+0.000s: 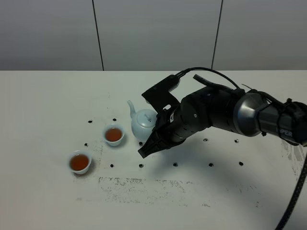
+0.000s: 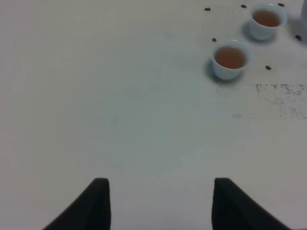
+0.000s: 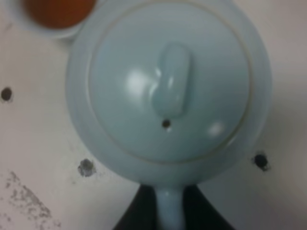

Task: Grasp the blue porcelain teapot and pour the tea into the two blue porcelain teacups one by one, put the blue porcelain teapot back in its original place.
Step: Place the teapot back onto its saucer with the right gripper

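Observation:
The blue porcelain teapot [image 1: 140, 122] is upright just above the table, spout toward the back left. My right gripper [image 1: 151, 142] is shut on its loop handle [image 3: 169, 211], with one black finger on each side. The right wrist view looks straight down on the knobbed lid [image 3: 170, 79]. Two blue porcelain teacups hold brown tea. One cup [image 1: 114, 134] stands just left of the teapot, the other [image 1: 79, 162] further front left. Both cups show in the left wrist view [image 2: 266, 20] [image 2: 230, 58]. My left gripper [image 2: 160, 206] is open and empty over bare table, out of the high view.
The white table [image 1: 57, 105] carries small black dots [image 1: 141, 165] around the cups and teapot. A scuffed grey patch [image 1: 139, 184] lies in front of them. The right arm [image 1: 230, 112] reaches in from the right edge. A grey panelled wall stands behind.

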`<move>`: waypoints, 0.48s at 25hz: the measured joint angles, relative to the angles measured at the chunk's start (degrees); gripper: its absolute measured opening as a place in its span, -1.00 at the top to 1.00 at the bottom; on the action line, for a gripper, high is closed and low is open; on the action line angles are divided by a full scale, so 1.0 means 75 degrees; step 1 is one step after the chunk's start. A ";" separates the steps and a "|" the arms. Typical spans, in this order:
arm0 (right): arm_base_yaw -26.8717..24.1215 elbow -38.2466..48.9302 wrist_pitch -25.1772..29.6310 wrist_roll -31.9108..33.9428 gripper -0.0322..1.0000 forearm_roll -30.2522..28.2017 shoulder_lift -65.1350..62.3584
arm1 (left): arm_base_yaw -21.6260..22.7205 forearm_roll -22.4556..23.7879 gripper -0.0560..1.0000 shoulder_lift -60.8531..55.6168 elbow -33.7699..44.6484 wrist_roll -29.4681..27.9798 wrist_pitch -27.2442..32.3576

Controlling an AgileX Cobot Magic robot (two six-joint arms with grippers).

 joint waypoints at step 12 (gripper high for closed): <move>-0.0722 0.1116 0.0487 0.0169 0.85 -0.0273 -0.1151 | 0.0000 0.0000 0.04 0.0000 0.0000 -0.0007 0.0000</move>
